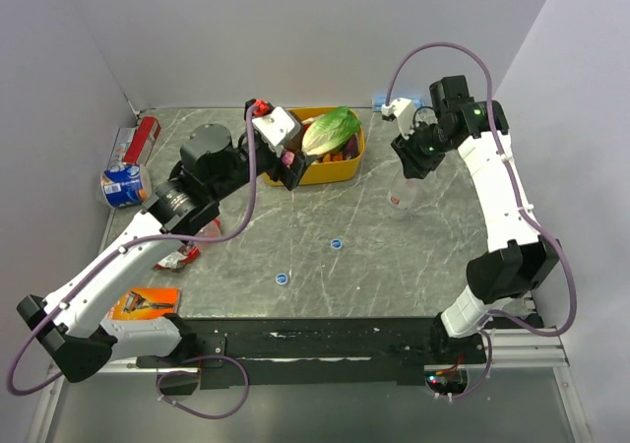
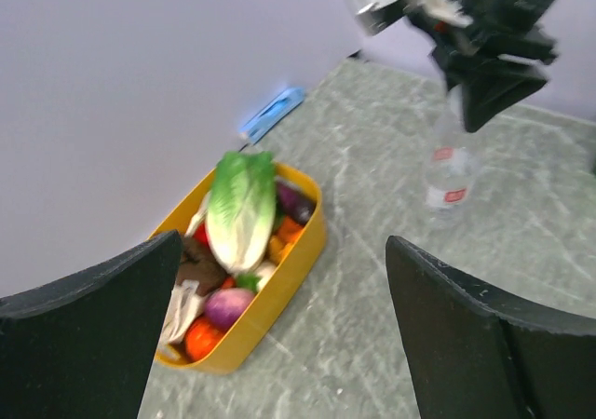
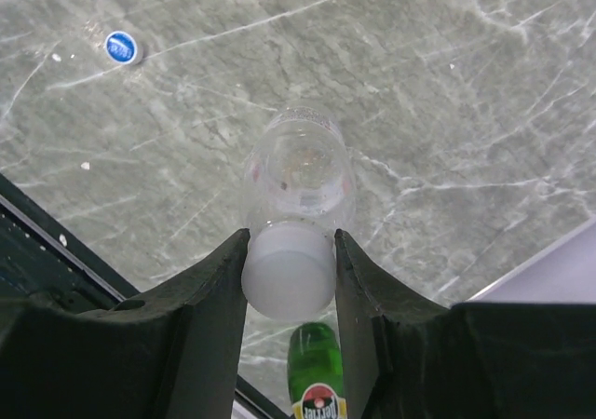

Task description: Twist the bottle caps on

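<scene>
The right end effector [image 3: 291, 247] was clamped on the cap [image 3: 287, 284] of the bottle [image 3: 298, 172]; the left end effector [image 2: 284, 279] was open. The bottle was judged light, tippable, best steadied low.

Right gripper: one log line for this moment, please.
right gripper: shut on white cap atop upright bottle | left gripper: open, empty, near tub | blue caps: two loose
</scene>
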You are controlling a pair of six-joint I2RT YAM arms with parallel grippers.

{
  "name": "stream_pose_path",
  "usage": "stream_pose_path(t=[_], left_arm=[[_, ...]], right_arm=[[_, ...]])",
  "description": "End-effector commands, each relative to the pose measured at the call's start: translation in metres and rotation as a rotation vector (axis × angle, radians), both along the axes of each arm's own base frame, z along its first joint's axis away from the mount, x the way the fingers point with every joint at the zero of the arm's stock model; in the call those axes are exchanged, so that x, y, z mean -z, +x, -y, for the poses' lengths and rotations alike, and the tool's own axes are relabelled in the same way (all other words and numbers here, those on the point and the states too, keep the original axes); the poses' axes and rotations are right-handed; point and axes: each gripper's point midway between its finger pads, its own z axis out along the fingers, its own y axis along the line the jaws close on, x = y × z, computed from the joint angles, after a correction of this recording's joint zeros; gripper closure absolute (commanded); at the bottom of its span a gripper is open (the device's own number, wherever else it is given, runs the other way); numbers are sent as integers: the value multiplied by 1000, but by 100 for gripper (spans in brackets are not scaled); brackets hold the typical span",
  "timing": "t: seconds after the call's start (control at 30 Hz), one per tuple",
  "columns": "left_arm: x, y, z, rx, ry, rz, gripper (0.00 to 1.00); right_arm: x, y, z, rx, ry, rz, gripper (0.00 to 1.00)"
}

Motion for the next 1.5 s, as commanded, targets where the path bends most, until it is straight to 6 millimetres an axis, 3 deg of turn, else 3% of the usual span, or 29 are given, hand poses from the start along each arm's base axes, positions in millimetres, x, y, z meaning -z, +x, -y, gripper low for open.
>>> stream_pose_path(t=[0.0,0.13,0.43,1.03,1.47], left_arm=[[15,17,-21,-92,31,-15,4],[15,27,-34,-140,19,-35,4],[23,30,-39,-149,45,-47,4],[36,35,-42,-151,56,-70,4],[43,36,-42,-147,63,-80,4]], right_arm=[[-21,20,-2,25,64,115,88],[-12,37,-1,38,60,125,87],[11,55,-1,60,76,81,82],[41,63,0,79,54,6,72],[52,69,0,89,38,-14,49]])
